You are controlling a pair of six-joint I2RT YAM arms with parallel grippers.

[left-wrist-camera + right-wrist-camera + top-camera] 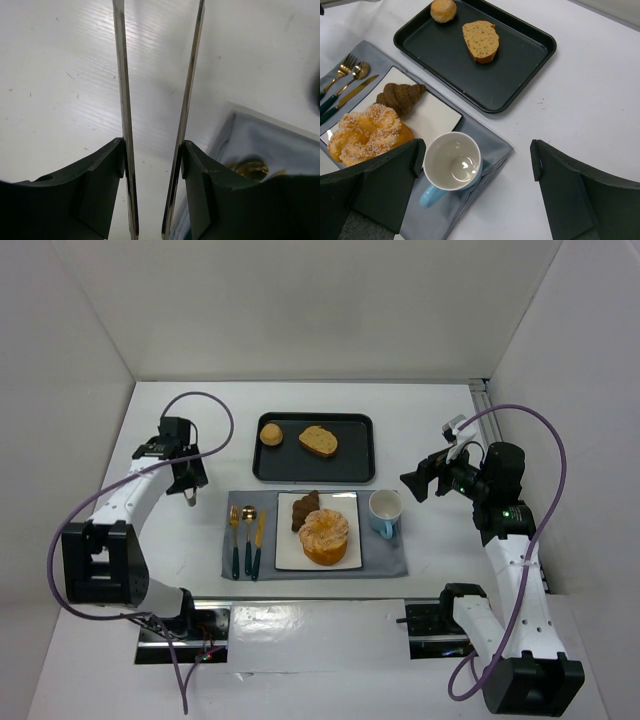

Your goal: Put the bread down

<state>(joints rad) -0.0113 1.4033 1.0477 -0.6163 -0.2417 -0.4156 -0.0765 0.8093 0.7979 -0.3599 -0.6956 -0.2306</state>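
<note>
left pincer (189,498) holds metal tongs, right pincer (412,483) hangs spread, empty; next, we judge: grasp the roll (270,433) on the tray (345,466).

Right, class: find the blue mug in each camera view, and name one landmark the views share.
Top external: the blue mug stands right of the white plate, on the grey placemat.
Left wrist: not in it.
Right wrist: the blue mug is at lower centre, on the placemat.
Shared landmark: the grey placemat, visible in all three views.
</note>
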